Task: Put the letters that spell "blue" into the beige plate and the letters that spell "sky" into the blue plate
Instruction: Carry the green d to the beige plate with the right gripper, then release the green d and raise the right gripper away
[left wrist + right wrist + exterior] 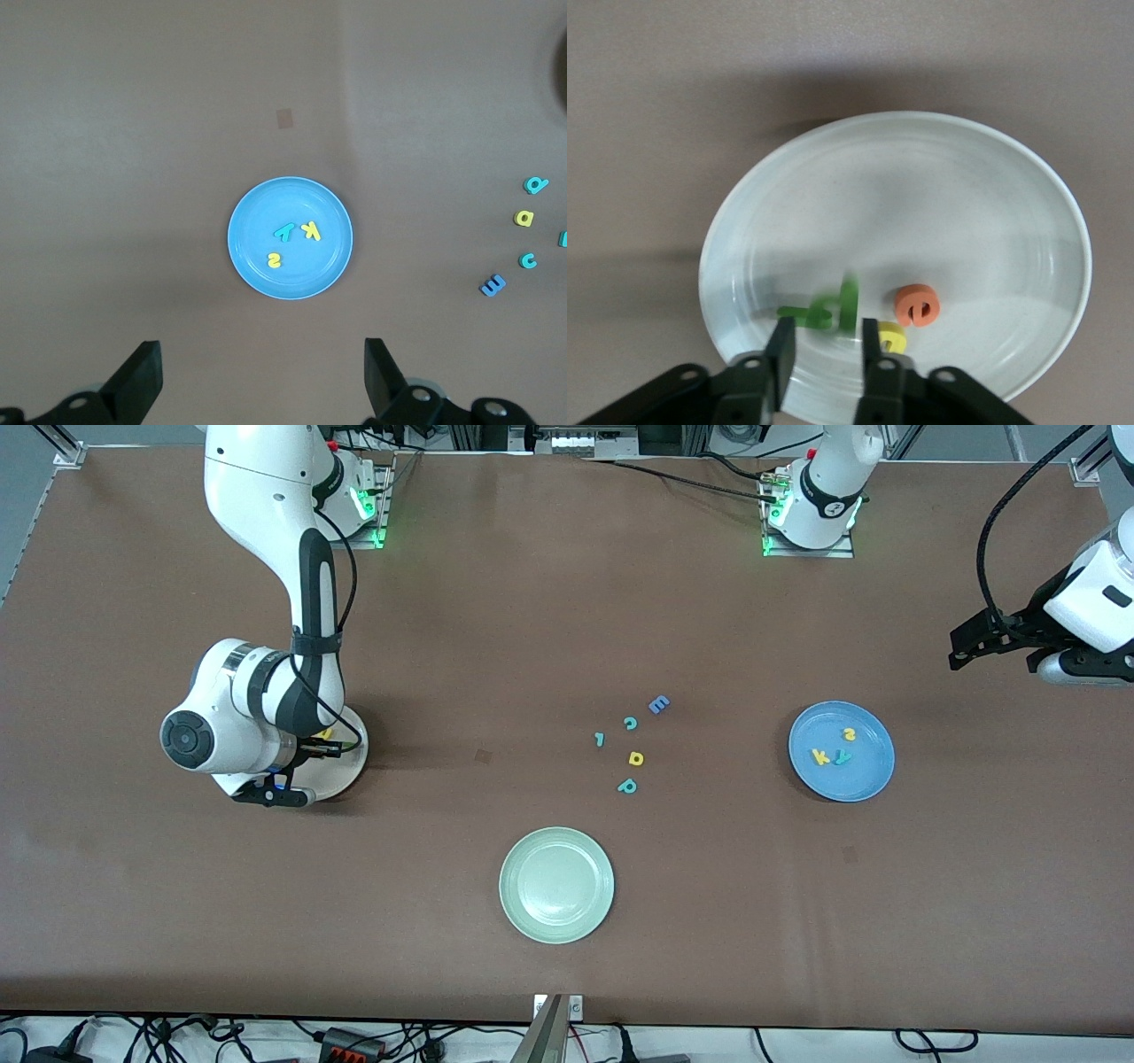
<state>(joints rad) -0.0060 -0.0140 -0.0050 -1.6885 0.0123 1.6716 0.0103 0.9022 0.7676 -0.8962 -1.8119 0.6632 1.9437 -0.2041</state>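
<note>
Front view: the right arm reaches down over the beige plate (pixel 350 766) toward the right arm's end of the table; its wrist covers most of the plate, so only a crescent of rim and a speck of yellow show, and the right gripper (pixel 306 755) shows partly beyond the wrist housing. The blue plate (pixel 842 751) lies toward the left arm's end and holds the yellow s (pixel 849 733), yellow k (pixel 820 756) and teal y (pixel 842 758), all inside the rim. Between the plates lie loose letters: blue capital E (pixel 658 705), teal c (pixel 630 724), a small teal piece (pixel 600 739) too small to read, yellow a/d-shaped letter (pixel 635 758), teal p-shaped letter (pixel 627 786). A pale green plate (pixel 556 885) sits nearer the camera, holding nothing. The left arm waits at the table's edge, partly cut off by the frame; its left gripper (pixel 997 642) is dark and hard to read here. Left wrist view: the left gripper's fingers (pixel 137 381) stand wide apart with nothing between them, high over the blue plate (pixel 291 238). Right wrist view: the right gripper (pixel 824 350) is low over the beige plate (pixel 895 195), jaws parted narrowly with a clear gap between them; the green letter (pixel 849 303) is blurred just in front of the tips, and whether it is still touched cannot be told. A thin green bar (pixel 799 312) lies beside it, the orange e (pixel 917 305) rests on the plate, and the yellow u (pixel 891 337) is half hidden by one finger.
</note>
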